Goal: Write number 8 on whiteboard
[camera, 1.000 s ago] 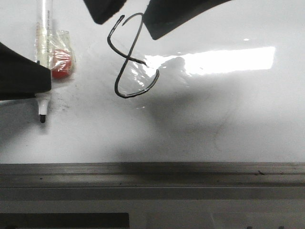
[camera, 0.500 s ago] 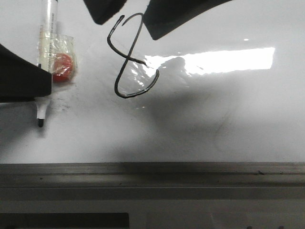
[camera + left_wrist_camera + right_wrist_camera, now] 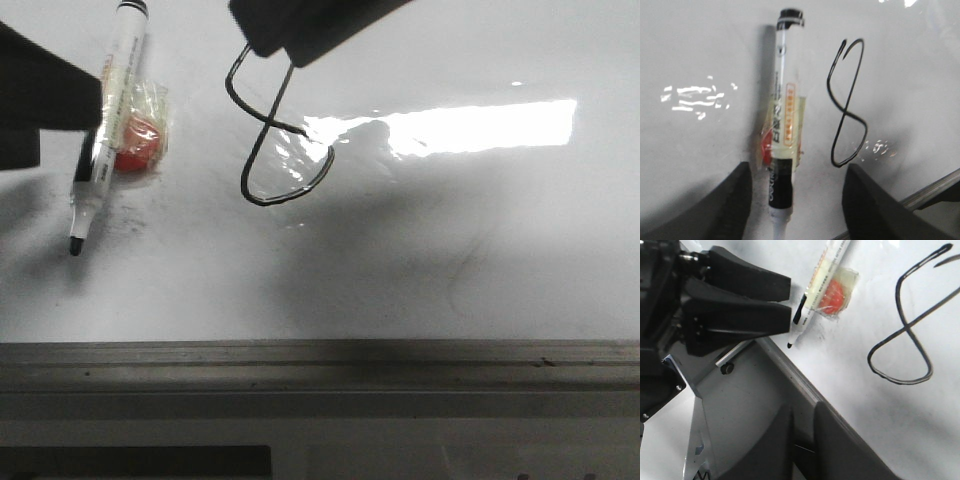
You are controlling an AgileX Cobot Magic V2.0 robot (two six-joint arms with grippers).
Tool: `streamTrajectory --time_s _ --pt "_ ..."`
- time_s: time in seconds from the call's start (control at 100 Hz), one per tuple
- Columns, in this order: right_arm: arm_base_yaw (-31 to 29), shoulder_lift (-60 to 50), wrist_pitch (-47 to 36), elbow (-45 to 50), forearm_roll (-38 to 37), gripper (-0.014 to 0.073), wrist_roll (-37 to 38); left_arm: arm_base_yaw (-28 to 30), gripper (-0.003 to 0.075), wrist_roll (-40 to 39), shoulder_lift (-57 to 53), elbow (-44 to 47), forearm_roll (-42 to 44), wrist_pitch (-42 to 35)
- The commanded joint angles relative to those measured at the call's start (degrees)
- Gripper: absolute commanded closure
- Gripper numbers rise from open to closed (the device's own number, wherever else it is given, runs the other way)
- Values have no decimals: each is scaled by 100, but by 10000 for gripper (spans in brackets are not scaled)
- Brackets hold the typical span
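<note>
The number 8 (image 3: 280,130) is a thin black slanted line on the glossy whiteboard (image 3: 450,260); it also shows in the left wrist view (image 3: 847,105) and the right wrist view (image 3: 910,335). A white marker with a black tip end (image 3: 105,110) lies on the board left of the 8, with a red piece in clear plastic (image 3: 135,140) stuck to it. My left gripper (image 3: 800,205) is open, its fingers wide apart on either side of the marker (image 3: 782,125) without touching it. My right gripper (image 3: 807,450) is shut and empty; in the front view (image 3: 310,25) it covers the top of the 8.
The grey metal edge rail (image 3: 320,360) runs along the board's near side. A bright glare patch (image 3: 480,125) lies right of the 8. The left gripper's dark body (image 3: 740,300) shows beside the marker (image 3: 815,290) in the right wrist view.
The left gripper has let go of the marker and drawn back up the picture; the marker now lies tilted on the board. The right gripper has shifted over the top of the 8.
</note>
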Motion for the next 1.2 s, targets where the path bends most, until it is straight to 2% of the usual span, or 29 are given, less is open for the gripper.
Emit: streamTrajectory --time_s 0.0,0.07,0.1,0.27,0.42,0.48,0.65,0.84,1.19 --pt "-13 -325 -428 -152 -206 656 -24 -47 510 -44 -427 -179 13 -306" --pt "-13 -568 -620 -43 -443 657 -24 -47 692 -44 -774 -179 51 -306" --pt "-13 -691 -716 26 -541 657 -24 -47 740 -44 -951 -167 94 -298" --pt "-13 -1644 -1645 814 -1193 657 -24 -47 741 -40 -1796 27 527 -324" --pt "-13 -2831 -2772 1963 -1369 657 -24 -47 741 -40 -2528 542 1368 -456" --pt "-13 -3285 -3059 2382 -1374 657 -24 -47 741 -40 -2848 727 1457 -456" --pt "-13 -4583 -2804 3425 -1580 657 -75 -47 741 -40 -3501 1237 1457 -394" --pt "-13 -5546 -2609 4039 -1580 657 -75 -47 741 -40 -3645 1367 1457 -409" --pt "-13 -5737 -2600 4414 -1580 657 -75 -47 741 -40 -3645 1367 1457 -409"
